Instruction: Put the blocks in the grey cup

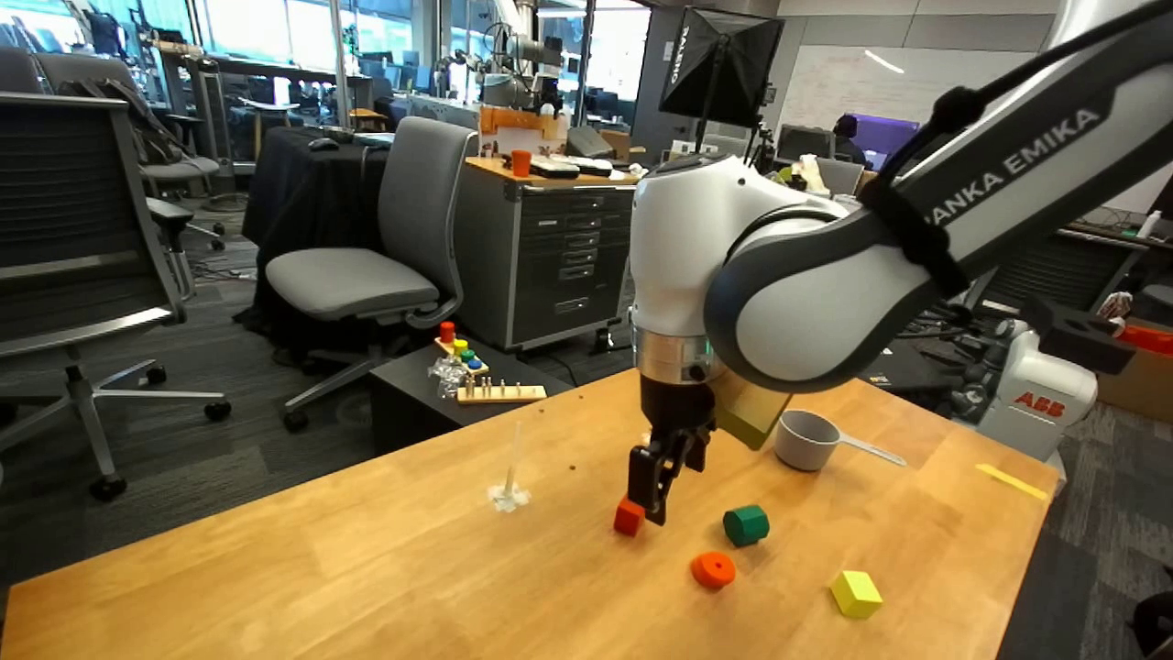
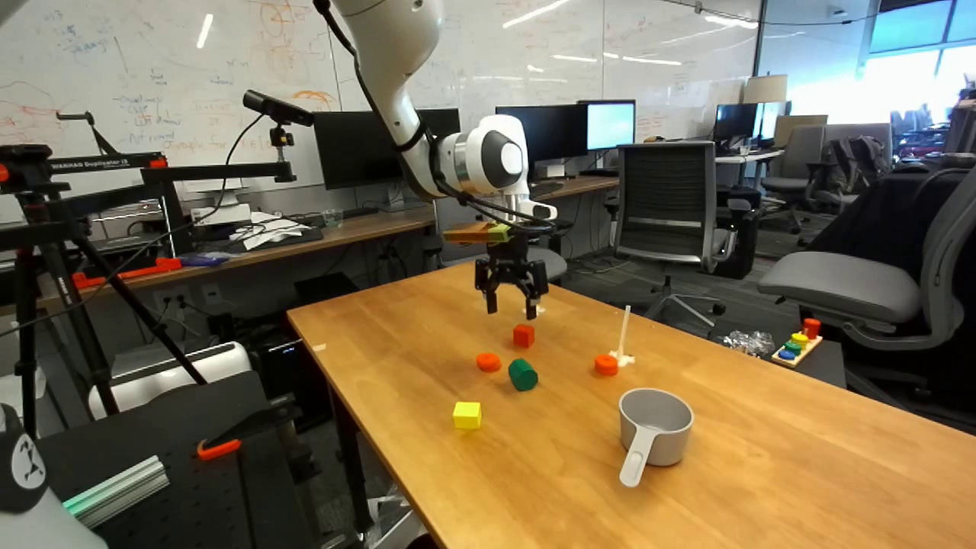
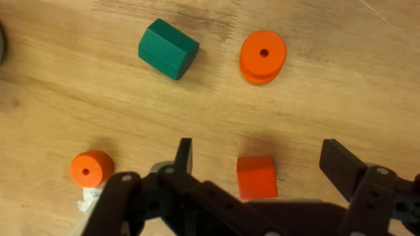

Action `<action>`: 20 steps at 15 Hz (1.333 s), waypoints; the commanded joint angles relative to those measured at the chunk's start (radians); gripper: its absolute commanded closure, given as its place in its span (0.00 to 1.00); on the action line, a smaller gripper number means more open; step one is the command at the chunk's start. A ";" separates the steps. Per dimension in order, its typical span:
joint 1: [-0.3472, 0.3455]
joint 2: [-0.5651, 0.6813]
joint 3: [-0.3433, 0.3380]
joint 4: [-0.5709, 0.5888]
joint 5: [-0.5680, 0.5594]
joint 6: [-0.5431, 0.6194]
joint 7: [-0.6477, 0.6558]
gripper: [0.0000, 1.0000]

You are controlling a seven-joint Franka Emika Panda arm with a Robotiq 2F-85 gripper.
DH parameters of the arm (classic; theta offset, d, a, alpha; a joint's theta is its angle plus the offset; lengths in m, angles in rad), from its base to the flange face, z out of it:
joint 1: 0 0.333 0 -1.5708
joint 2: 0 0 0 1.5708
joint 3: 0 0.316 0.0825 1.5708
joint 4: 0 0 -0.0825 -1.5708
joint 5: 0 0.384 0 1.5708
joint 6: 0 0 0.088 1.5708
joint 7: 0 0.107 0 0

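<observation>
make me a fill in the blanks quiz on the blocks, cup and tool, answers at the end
Of the red cube and the yellow cube, the ____ one is nearer the open tool.
The grey measuring cup has one long ____.
The many-sided prism lying on its side is ____.
Altogether, ____ blocks show on the wooden table.

Missing words: red; handle; green; five.

- Bench (image 3: 210, 111): wood; every block lies in from its edges and corners.
- Gripper (image 3: 259, 152): fingers spread, red block (image 3: 257, 182) showing between them, touching neither.
- Green block (image 3: 167, 49): lying on a long side.
- Orange block (image 3: 261, 64): near the green one, hole upward.
- Second orange block (image 3: 95, 167): also holed, beside a white scrap (image 3: 87, 198).
</observation>
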 commanded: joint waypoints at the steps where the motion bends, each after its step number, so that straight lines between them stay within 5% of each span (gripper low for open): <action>1: 0.031 0.093 -0.021 0.126 0.016 -0.056 -0.005 0.00; 11: 0.047 0.284 -0.021 0.415 0.033 -0.192 -0.017 0.00; 12: 0.046 0.297 -0.019 0.434 0.033 -0.192 -0.023 0.25; 13: 0.048 0.309 -0.021 0.454 0.033 -0.199 -0.019 0.26; 20: 0.043 0.348 -0.024 0.520 0.048 -0.231 -0.012 0.80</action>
